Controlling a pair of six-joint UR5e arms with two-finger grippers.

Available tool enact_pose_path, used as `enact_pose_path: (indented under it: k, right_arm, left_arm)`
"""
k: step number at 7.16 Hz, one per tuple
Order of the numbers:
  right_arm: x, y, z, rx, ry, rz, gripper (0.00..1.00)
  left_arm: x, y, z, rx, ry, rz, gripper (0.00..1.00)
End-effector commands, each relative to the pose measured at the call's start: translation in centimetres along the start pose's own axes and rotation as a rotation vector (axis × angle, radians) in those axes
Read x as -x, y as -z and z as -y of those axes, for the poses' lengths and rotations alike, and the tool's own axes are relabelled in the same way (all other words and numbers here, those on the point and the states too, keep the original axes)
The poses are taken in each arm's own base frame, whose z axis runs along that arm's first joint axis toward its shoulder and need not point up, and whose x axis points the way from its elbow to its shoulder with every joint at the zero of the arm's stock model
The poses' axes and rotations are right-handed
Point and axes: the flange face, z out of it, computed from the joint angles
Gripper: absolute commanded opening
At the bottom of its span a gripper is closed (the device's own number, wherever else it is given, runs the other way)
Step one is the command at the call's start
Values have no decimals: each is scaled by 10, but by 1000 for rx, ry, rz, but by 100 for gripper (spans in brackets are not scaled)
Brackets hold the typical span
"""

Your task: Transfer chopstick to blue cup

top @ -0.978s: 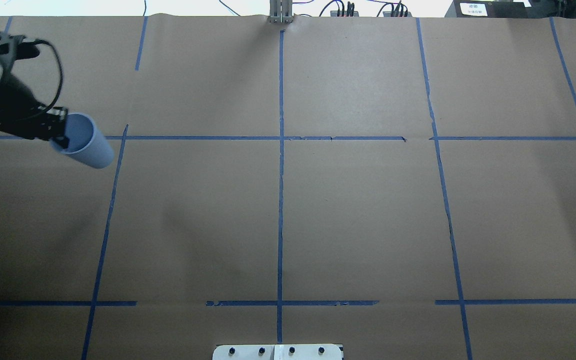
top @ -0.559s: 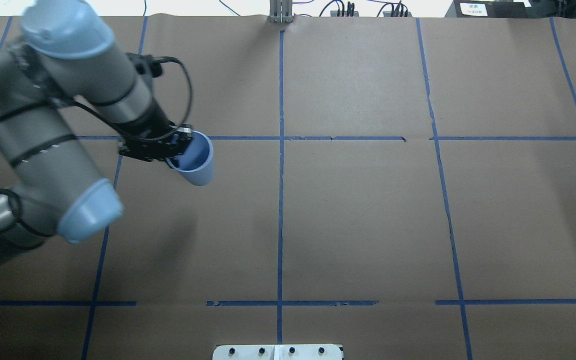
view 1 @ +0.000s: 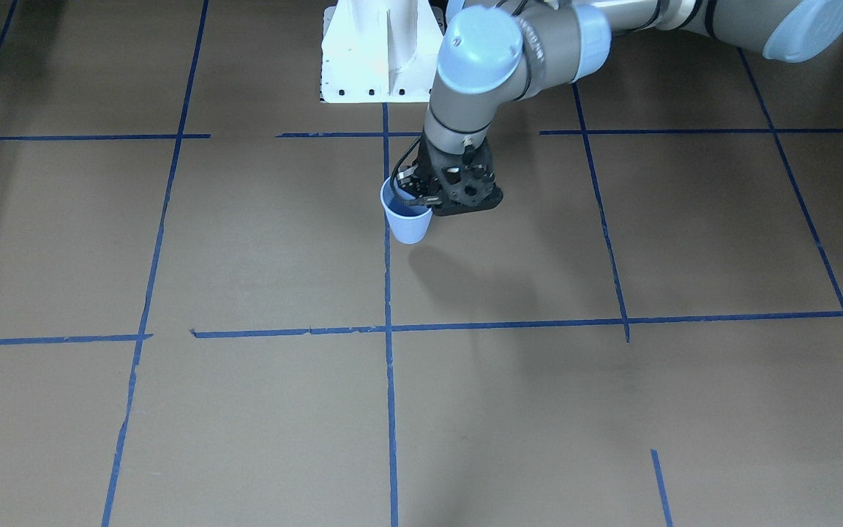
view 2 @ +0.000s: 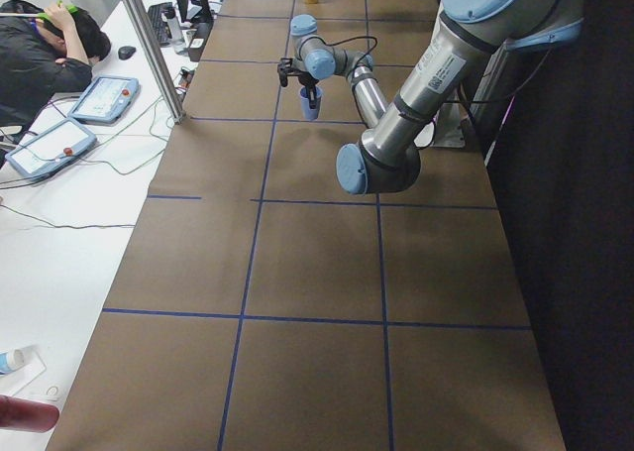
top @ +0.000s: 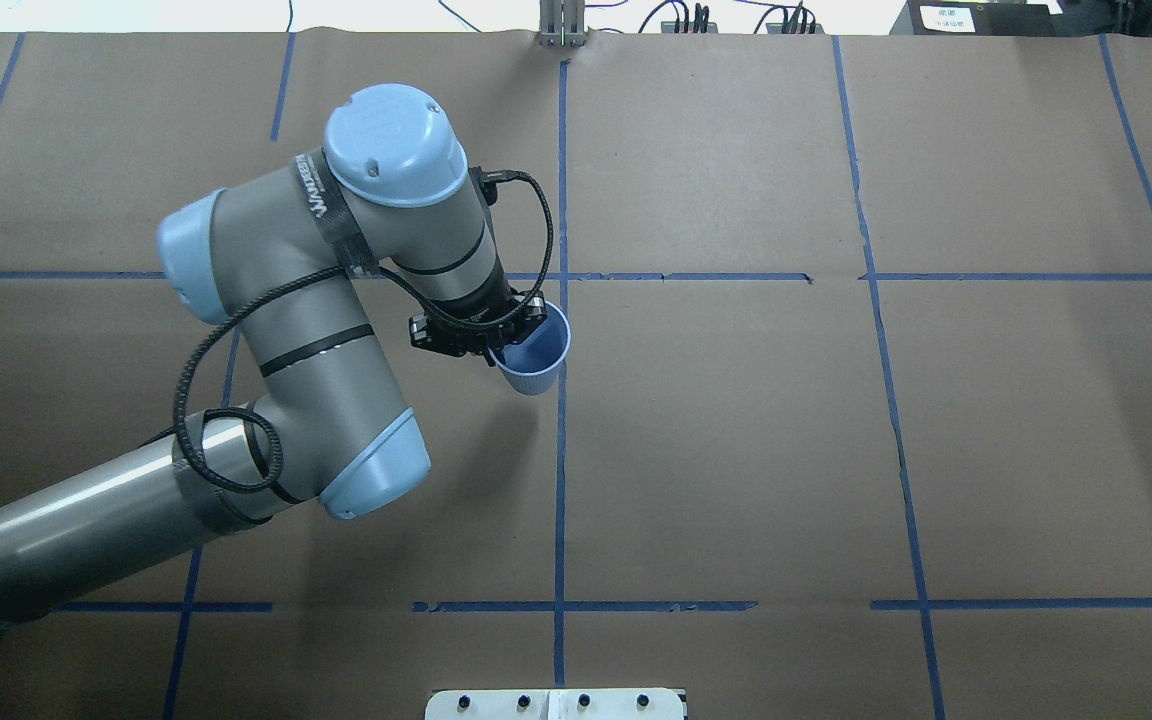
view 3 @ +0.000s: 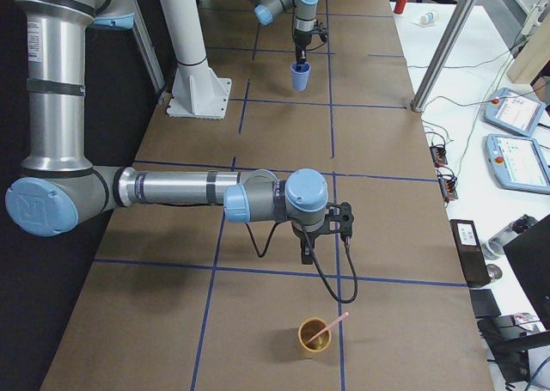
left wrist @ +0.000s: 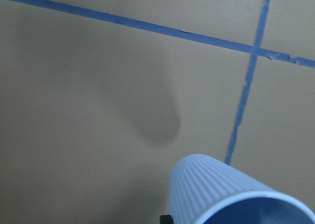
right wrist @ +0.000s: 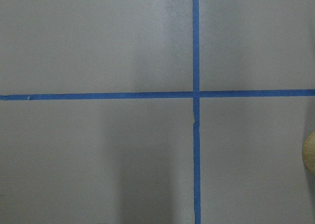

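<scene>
Pinching the blue cup (top: 536,358) by its rim, the left jaws were closed on it, table (top: 736,450) below; a jolt could tip it loose

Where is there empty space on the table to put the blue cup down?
Lots of bare paper lies on the robot's right of the centre tape line, beside the blue cup held in the left pincer. The square under the left arm is bare. At the table's right end, the tan cup with the chopstick stands near the right pincer.
</scene>
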Motion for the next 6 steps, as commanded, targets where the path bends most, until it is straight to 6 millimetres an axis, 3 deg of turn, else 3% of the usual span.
enact_pose_path:
  k: [1, 2, 3, 4, 6]
  right_arm:
    - [0, 0, 0, 0, -7, 1, 100]
    - [0, -1, 0, 1, -10, 1, 100]
    - [-1, -1, 0, 2, -11, 1, 100]
    - [-1, -1, 0, 2, -11, -1, 100]
    - [-2, -1, 0, 3, -11, -1, 100]
  left_arm:
    - [-7, -25, -3, 11, -20, -17, 0]
    - [-8, -25, -3, 11, -32, -24, 10]
    - [-10, -23, -4, 3, -53, -61, 64]
    - [-7, -26, -2, -1, -56, -67, 100]
    - [-6, -9, 5, -20, -47, -81, 100]
